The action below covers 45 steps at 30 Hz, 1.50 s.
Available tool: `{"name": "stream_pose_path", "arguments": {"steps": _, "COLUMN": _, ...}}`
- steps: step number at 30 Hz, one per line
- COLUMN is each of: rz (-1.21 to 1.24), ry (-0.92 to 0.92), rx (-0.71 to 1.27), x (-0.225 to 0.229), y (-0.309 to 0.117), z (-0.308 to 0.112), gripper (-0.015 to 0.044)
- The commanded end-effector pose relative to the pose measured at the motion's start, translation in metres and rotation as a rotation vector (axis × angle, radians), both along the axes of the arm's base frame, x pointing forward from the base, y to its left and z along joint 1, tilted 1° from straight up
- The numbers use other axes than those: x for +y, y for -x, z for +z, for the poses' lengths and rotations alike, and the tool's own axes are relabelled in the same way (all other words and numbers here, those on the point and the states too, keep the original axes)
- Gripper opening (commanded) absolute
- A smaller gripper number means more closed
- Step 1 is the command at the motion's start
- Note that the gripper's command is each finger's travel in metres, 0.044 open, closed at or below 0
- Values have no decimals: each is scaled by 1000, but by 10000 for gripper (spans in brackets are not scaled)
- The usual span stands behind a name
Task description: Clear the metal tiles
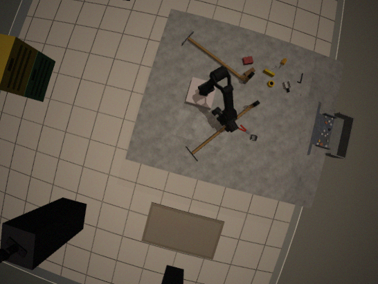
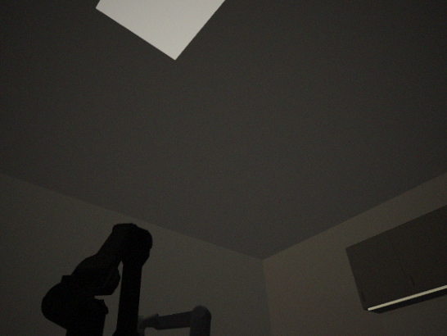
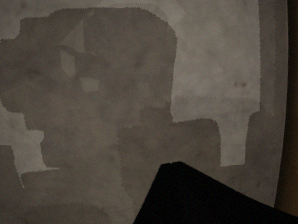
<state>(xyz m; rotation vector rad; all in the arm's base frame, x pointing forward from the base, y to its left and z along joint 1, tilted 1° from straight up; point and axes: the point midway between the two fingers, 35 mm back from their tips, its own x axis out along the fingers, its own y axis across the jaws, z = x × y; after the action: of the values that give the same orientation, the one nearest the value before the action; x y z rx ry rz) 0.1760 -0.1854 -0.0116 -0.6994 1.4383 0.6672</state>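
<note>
A long scraper (image 1: pixel 208 141) with a wooden handle and thin dark blade lies on the table, passing under the arm's hand. A wooden handle (image 3: pixel 293 65) also shows at the right edge of the wrist view. A second wooden-handled scraper (image 1: pixel 211 55) lies farther up. My gripper (image 1: pixel 232 127) (image 3: pixel 171 172) is shut and empty, above the first scraper's handle; its height is hard to tell. Several small tiles (image 1: pixel 325 130) lie on the steel bench plate (image 1: pixel 317 133) at the right. The dark catch box (image 1: pixel 346 135) stands at its far end; its inside is too dark to judge.
Red-handled pliers (image 1: pixel 243 128) and a small grey block (image 1: pixel 253 137) lie beside the hand. A red block (image 1: pixel 247 60), yellow block (image 1: pixel 268 73), yellow ring (image 1: pixel 271 80), orange-handled tool (image 1: pixel 283 61) and dark hooked tool (image 1: pixel 300 77) lie farther up. The exterior view shows mostly ceiling and arm.
</note>
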Motion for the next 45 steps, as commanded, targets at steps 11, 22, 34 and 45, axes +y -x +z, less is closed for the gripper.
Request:
{"name": "stream_pose_path", "arguments": {"steps": 11, "rz": -3, "ry": -1, "rx": -4, "x": -10, "y": -11, "z": 2, "gripper": 0}}
{"name": "stream_pose_path", "arguments": {"steps": 22, "rz": -3, "ry": 0, "rx": -5, "x": -17, "y": -20, "z": 4, "gripper": 0}}
{"name": "stream_pose_path", "arguments": {"steps": 34, "rz": -3, "ry": 0, "rx": -6, "x": -25, "y": -29, "z": 5, "gripper": 0}}
{"name": "stream_pose_path", "arguments": {"steps": 45, "rz": -3, "ry": 1, "rx": -7, "x": -32, "y": -37, "z": 6, "gripper": 0}}
